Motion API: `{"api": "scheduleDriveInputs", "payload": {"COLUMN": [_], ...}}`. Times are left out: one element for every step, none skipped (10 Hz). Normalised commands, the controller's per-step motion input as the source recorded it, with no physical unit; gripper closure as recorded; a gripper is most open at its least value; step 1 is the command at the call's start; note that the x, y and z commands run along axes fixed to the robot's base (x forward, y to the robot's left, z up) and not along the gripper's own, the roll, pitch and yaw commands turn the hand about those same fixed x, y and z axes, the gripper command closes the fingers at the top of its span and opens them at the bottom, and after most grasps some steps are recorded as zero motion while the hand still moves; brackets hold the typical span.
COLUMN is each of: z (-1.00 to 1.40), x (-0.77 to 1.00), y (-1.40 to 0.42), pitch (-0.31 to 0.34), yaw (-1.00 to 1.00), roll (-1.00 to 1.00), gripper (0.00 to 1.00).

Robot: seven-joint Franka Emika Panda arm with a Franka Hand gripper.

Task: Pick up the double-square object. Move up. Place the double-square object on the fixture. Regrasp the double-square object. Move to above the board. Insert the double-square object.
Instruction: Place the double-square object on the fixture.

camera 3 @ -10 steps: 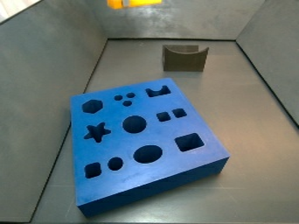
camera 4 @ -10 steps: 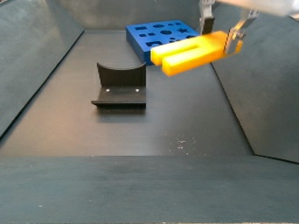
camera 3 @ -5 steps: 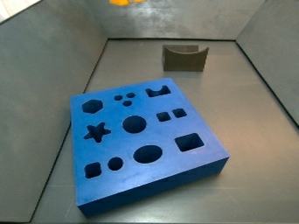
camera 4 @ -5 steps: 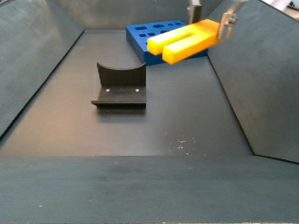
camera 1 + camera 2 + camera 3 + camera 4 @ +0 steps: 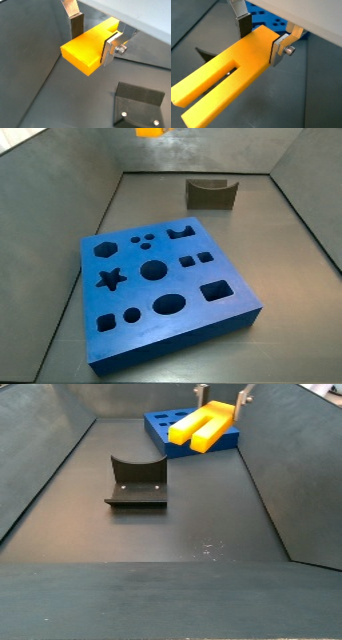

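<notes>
Surface: a dark grey floor point(image 5: 160, 534) carries everything, walled by sloped grey panels point(image 5: 40, 454) on each side.
Fixture: in a side view it stands alone at mid-floor, left of my hand, notch upward point(image 5: 136, 482); in a side view it sits at the far end, well apart from the board point(image 5: 210, 193).
Board: blue, full of cut-outs, lying flat on the surface point(image 5: 167, 288); in a side view part of its top and its near edge show behind the bar point(image 5: 163, 426).
My hand: it hangs in the air at the top of a side view point(image 5: 221, 396), over the board's end; my silver fingers point(image 5: 111, 46) clamp the double-square object point(image 5: 224, 75) from both sides.
Double-square object: held clear of the surface, tilted, groove along its length point(image 5: 202, 426).
Only the wrist views show: the pads pressed on the bar's flanks and its square end face point(image 5: 90, 45).
Only a side view shows: the board's whole top, while the bar is a mere orange sliver at the frame's edge point(image 5: 152, 132).
</notes>
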Motion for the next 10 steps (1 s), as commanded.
{"api": "scheduleDriveInputs", "payload": {"z": [0.0, 0.0, 0.0, 0.0, 0.01, 0.01, -0.04, -0.03, -0.03, -0.03], "x": [1.0, 1.0, 1.0, 1.0, 1.0, 1.0, 1.0, 1.0, 1.0, 1.0], "y": [-0.18, -0.16, -0.14, -0.12, -0.11, -0.1, -0.33, -0.31, -0.24, -0.2], "pitch": [0.039, 0.051, 0.064, 0.094, 0.104, 0.107, 0.088, 0.09, 0.096, 0.106], "yaw": [1.0, 1.0, 1.0, 1.0, 0.81, 0.56, 0.08, 0.05, 0.04, 0.03], "roll": [-0.04, -0.06, -0.07, -0.1, -0.1, -0.1, -1.0, -1.0, -1.0, -1.0], "gripper": [1.0, 1.0, 1.0, 1.0, 1.0, 1.0, 1.0, 1.0, 1.0, 1.0]}}
